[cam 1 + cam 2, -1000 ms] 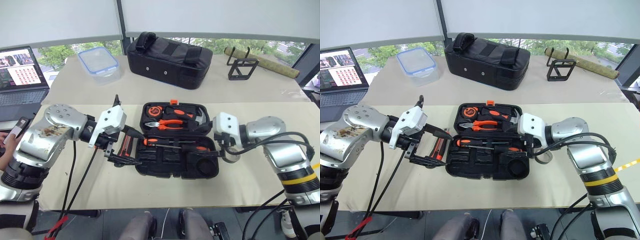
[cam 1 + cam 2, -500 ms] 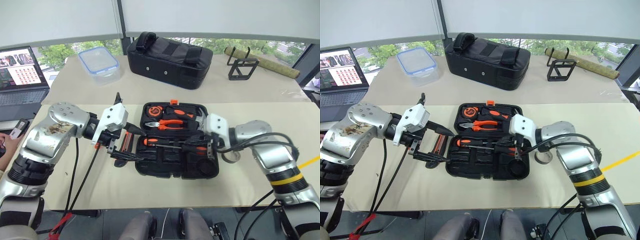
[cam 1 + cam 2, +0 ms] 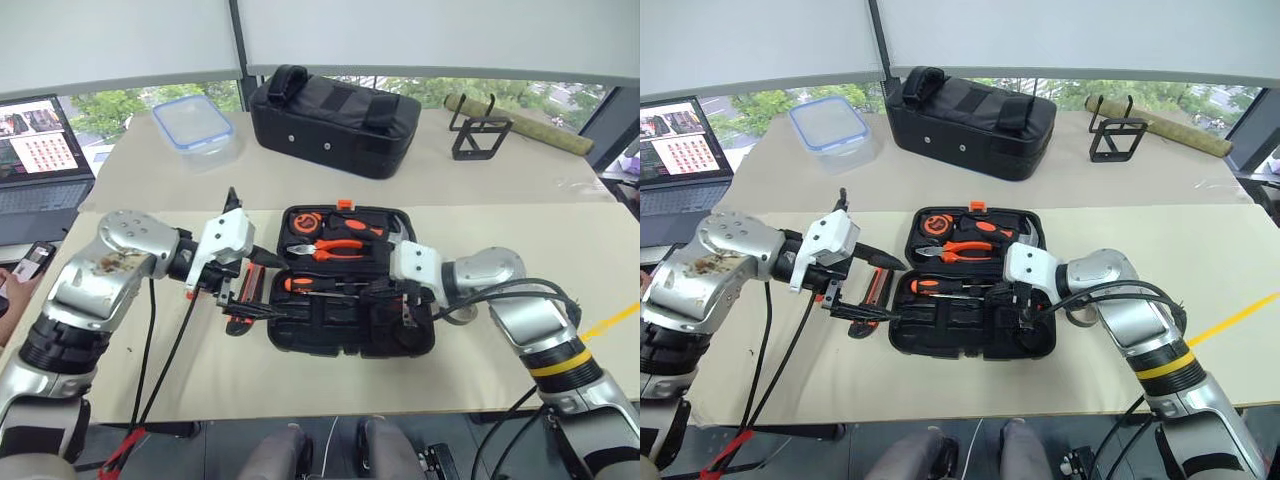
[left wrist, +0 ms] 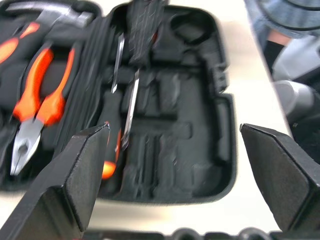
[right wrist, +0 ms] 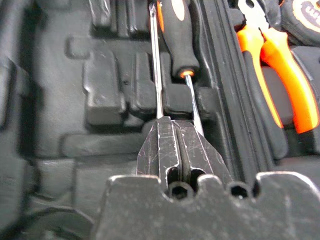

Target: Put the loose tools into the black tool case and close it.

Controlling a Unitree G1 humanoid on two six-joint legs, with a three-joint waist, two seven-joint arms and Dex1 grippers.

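The black tool case [image 3: 350, 280] lies open flat at the middle of the worktop [image 3: 520, 190], its lid half at 12 o'clock and its slotted tray half at 6 o'clock. The lid half holds the pliers [image 3: 340, 248], the tape measure [image 3: 301, 222] and the hammer [image 3: 397, 232], each seated in its mould. In the tray, just under the hinge, two screwdrivers [image 3: 330, 285] lie side by side, head to tail, one handle toward 9 o'clock and the other toward 3 o'clock, apparently in their long slots.

The right gripper [image 5: 176, 145] comes in from 3 o'clock with its jaws shut tight, tip down on the tray right at the two steel shafts [image 5: 156, 65]. One shaft runs up to the closed tip; whether it is pinched or merely pressed I cannot tell. Shut jaws make a blunt pusher, so this looks like seating a screwdriver into its groove.

The left gripper [image 4: 170, 180] hangs at 9 o'clock of the case with its jaws wide and nothing between them, aimed across the tray. Just below it, on the worktop beside the case's left edge, lies the utility knife [image 3: 240, 300], still outside the case; the wide jaws suit picking it up next. A small roll [image 3: 462, 314] sits on the worktop at 3 o'clock, partly behind the right arm.

Farther out, at 12 o'clock, stand a black fabric bag [image 3: 335, 118], a clear lidded box [image 3: 195, 124] and a wire stand [image 3: 480, 135]; a laptop [image 3: 40, 150] sits at 10 o'clock.
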